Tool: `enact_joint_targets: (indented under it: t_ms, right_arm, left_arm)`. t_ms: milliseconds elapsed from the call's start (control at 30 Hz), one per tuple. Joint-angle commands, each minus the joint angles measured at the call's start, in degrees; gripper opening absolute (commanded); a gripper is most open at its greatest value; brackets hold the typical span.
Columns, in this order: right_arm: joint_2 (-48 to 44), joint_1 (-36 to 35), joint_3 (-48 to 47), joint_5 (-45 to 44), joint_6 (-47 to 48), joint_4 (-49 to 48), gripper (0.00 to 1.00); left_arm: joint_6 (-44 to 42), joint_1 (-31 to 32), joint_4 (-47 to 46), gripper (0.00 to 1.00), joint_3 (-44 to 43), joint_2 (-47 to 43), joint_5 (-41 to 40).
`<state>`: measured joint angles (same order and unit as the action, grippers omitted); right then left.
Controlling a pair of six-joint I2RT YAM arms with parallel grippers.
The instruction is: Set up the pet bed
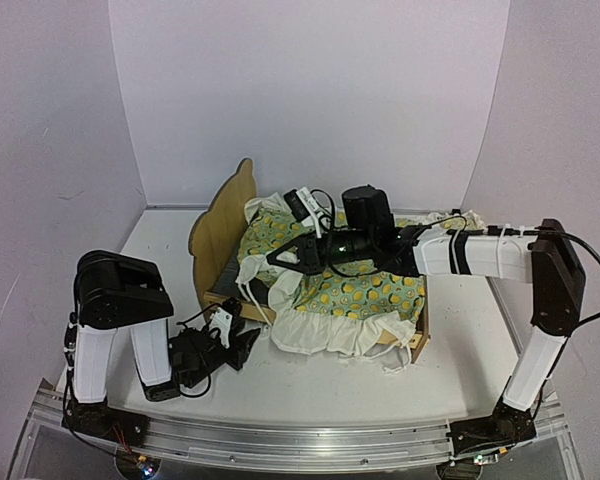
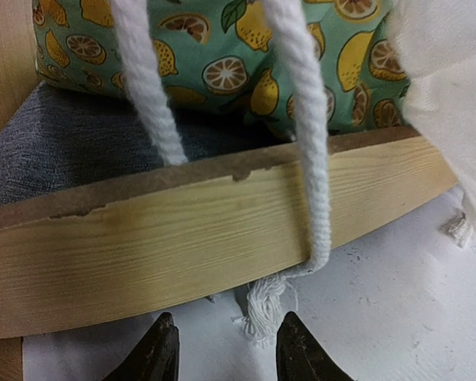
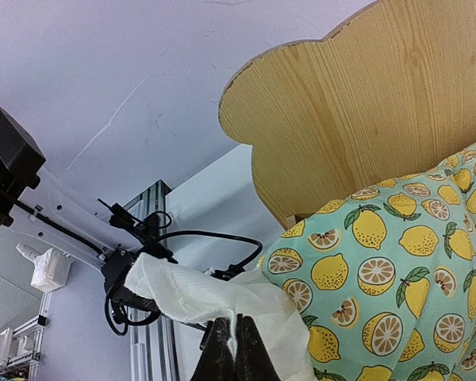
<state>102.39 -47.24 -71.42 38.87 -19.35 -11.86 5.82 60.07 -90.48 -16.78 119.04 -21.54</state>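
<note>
The pet bed [image 1: 220, 240] stands mid-table, its curved plywood headboard [image 3: 365, 111] to the left. A lemon-print ruffled blanket [image 1: 365, 285] lies over it. My right gripper [image 3: 236, 349] hovers over the head end [image 1: 278, 257], shut on the blanket's white ruffle [image 3: 190, 290]. My left gripper [image 2: 226, 349] is low on the table beside the bed's side rail [image 2: 182, 238], open. A white cord [image 2: 313, 159] hangs over the rail, and its frayed end [image 2: 266, 305] lies just ahead of the gap between the tips. The grey mattress pad [image 2: 55, 151] shows behind the rail.
White walls enclose the table on three sides. The blanket's ruffle [image 1: 330, 335] spills over the bed's near rail onto the table. An aluminium rail [image 1: 280, 445] runs along the near edge by the arm bases. The left arm [image 3: 135, 270] shows behind the ruffle in the right wrist view.
</note>
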Motion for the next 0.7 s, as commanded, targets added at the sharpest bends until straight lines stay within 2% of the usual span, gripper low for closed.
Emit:
enact_joint_targets:
  t_ms: [0, 400, 533, 667]
  right_arm:
    - [-1.74, -1.07, -2.77, -0.62, -0.32, -2.91, 0.00]
    - [-1.78, -2.94, -4.19, -1.61, -1.11, -2.83, 0.00]
    - [-1.91, -3.57, -5.14, -1.84, -0.79, -2.11, 0.00]
    - [-1.99, -4.12, -6.02, -2.12, -0.74, -1.28, 0.00]
  left_arm:
    - [-1.66, 0.22, -10.51, 0.41, -2.36, 3.80, -4.46]
    - [-3.14, 0.13, -10.51, 0.50, -9.94, 8.71, -12.04]
    - [-4.09, -0.27, -10.51, 0.45, -11.37, 9.24, -15.48]
    - [-5.60, -1.04, -10.57, 0.29, -12.82, 9.19, -15.08]
